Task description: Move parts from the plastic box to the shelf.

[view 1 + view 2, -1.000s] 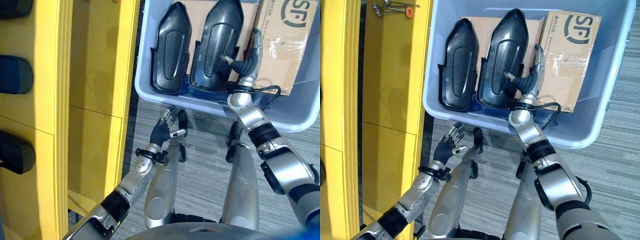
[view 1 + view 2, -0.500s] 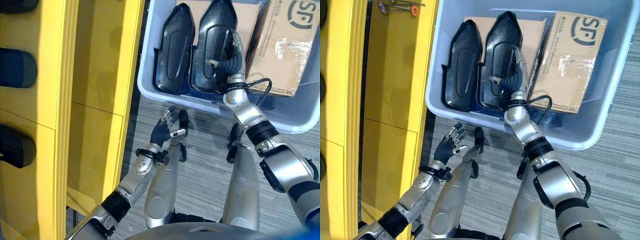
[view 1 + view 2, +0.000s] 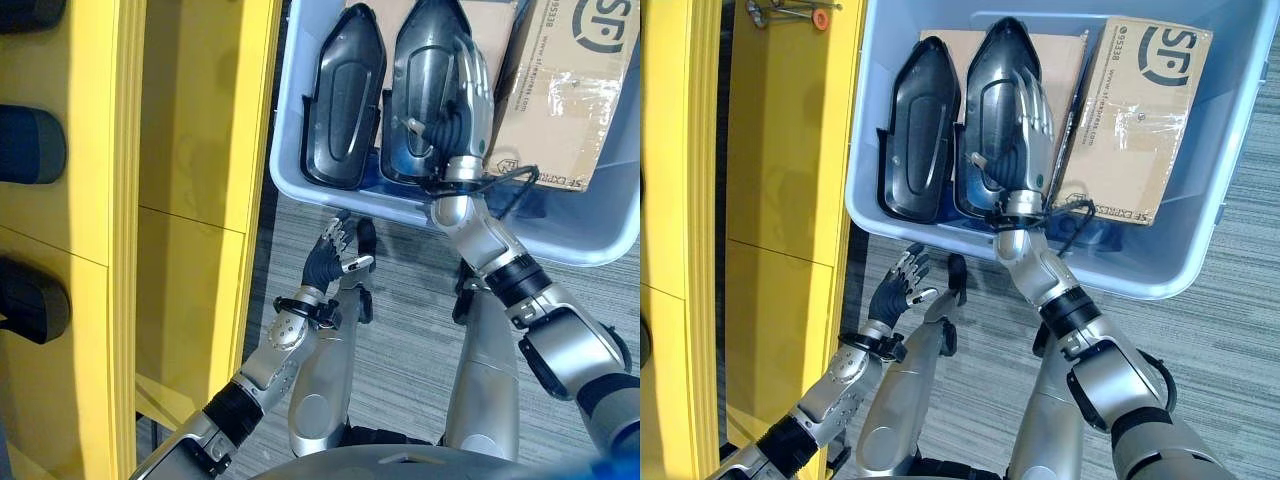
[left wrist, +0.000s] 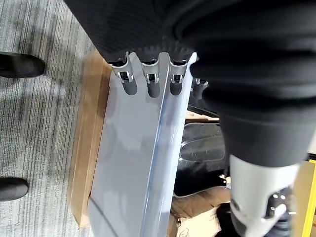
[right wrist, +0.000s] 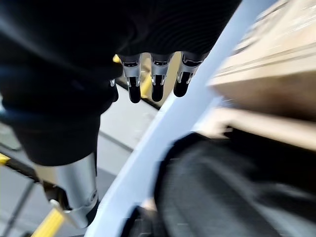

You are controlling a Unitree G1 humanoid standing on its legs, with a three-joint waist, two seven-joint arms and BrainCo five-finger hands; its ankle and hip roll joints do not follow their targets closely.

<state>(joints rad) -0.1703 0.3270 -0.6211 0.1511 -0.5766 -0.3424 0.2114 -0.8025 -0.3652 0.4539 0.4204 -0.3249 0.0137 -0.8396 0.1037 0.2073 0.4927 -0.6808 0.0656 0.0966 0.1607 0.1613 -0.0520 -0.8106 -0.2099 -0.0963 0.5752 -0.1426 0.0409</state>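
Right hand point(image 3: 1025, 125), fingers straight, newly shifted from cardboard box point(image 3: 1135, 110) at 3 o'clock onto right-hand black part point(image 3: 995, 90), grasp pending; left hand point(image 3: 895, 290) relaxed

Print in your view, one carrier:

- Cardboard box point(image 3: 1130, 110), lying in the plastic box point(image 3: 1170, 285), right side.
  - Top face, far end: a large dark logo point(image 3: 1170, 45), bold letters inside a ring, clear of the box edge.
  - Along the edge nearest the black parts: a single line of small dark characters point(image 3: 1110, 60), running lengthwise.
  - Near end: a row of small print with handling symbols point(image 3: 1095, 210), too small for you to make out.
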